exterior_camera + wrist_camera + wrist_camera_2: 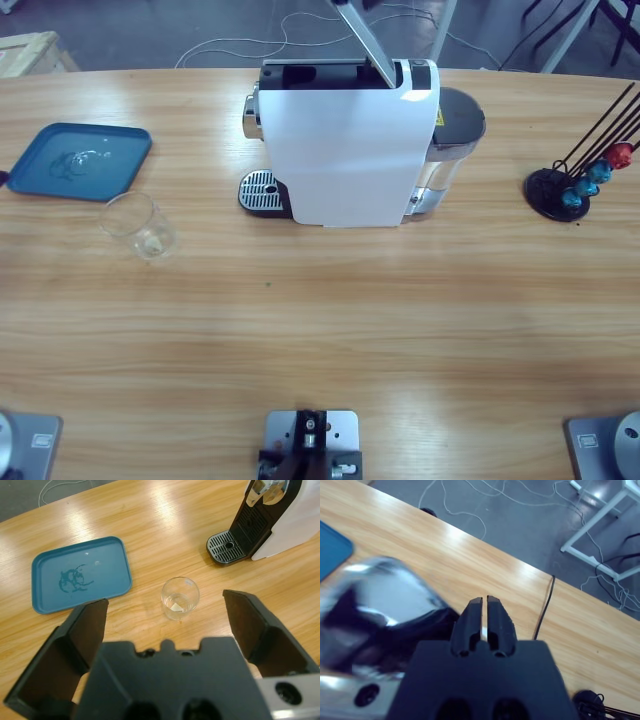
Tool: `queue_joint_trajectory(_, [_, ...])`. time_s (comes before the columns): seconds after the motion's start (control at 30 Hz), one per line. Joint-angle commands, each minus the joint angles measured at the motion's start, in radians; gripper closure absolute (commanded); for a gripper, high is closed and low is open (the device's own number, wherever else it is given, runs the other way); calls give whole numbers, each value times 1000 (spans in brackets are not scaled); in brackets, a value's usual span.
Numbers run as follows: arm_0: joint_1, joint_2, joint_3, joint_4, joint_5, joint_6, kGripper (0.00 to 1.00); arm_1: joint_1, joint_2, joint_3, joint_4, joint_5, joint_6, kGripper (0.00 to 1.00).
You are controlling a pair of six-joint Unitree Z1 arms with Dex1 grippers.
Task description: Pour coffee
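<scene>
A clear glass (140,225) stands upright on the table, left of the white coffee machine (345,150). No coffee is in view, and the glass (180,597) looks clear inside. My left gripper (165,601) is open and hangs above the table, short of the glass, which shows between its jaws. The machine's drip grid (227,547) lies beyond, to the right. My right gripper (484,600) is shut, with only a thin pale sliver between its jaws. It points at the table's far edge, beside a blurred chrome part (380,595). A dark tip of my right gripper shows at the top edge of the high view.
A blue tray (60,185) lies at the far left, also seen in the left wrist view (125,565). A black capsule rack (565,190) with coloured capsules stands at the right. A silver bar (365,40) slants up from the machine's top. Cables lie on the floor behind.
</scene>
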Motion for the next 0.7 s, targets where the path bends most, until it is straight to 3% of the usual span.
queue_joint_trajectory(0.03, [-11, 11, 37, -9, 10, 10, 9, -6, 107, -16, 67, 28, -11, 1000])
queue_joint_trajectory(0.4, [-14, 11, 37, -10, 10, 11, 9, 98, 205, -356, 322, -65, -40, 1000])
queue_joint_trajectory(0.7, [-17, 9, 37, -9, 12, 11, 9, 121, 207, -303, 324, -89, 34, 1000])
